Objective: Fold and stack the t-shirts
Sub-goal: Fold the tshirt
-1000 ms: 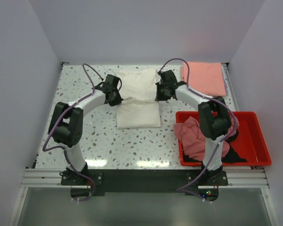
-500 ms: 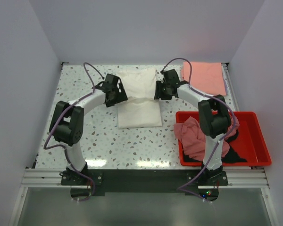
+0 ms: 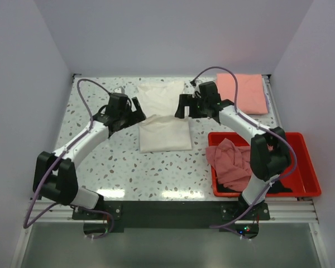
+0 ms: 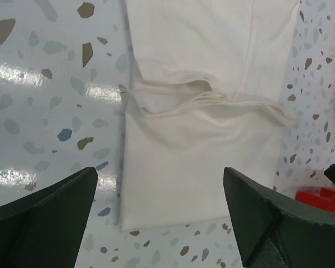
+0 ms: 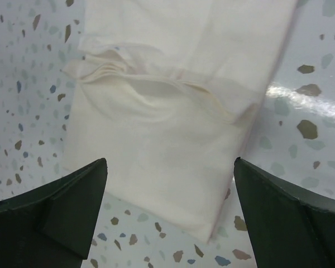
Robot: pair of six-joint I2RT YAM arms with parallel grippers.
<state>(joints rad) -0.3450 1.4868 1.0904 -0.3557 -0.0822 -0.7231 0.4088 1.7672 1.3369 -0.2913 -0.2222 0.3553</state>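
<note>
There are two robot arms and four t-shirts to count here. One white t-shirt (image 3: 164,120) lies in the middle of the speckled table (image 3: 117,167). It is folded, with its near half a thick flat block and its far half spread thin toward 12 o'clock. A bumpy fold line runs across it where the two halves meet. One salmon-pink t-shirt (image 3: 243,92) lies folded flat at about 2 o'clock on the table, well apart from the white one. One red bin (image 3: 304,167) sits at about 4 o'clock. In the bin there is one dusty-pink t-shirt (image 3: 229,162), all crumpled and hanging over the left wall. One black t-shirt (image 3: 280,185) peeks out at the near side of the bin, and most of it is hidden. The left gripper (image 3: 138,108) is at 9 o'clock from the white shirt, just beside its left edge. The right gripper (image 3: 180,106) is at about 2 o'clock from the shirt's middle, near its right edge. In the left wrist view the left gripper (image 4: 160,173) has its two fingers spread wide with nothing in them. In the right wrist view the right gripper (image 5: 170,163) is the same, jaws wide apart and holding nothing. The white shirt shows below both.
</note>
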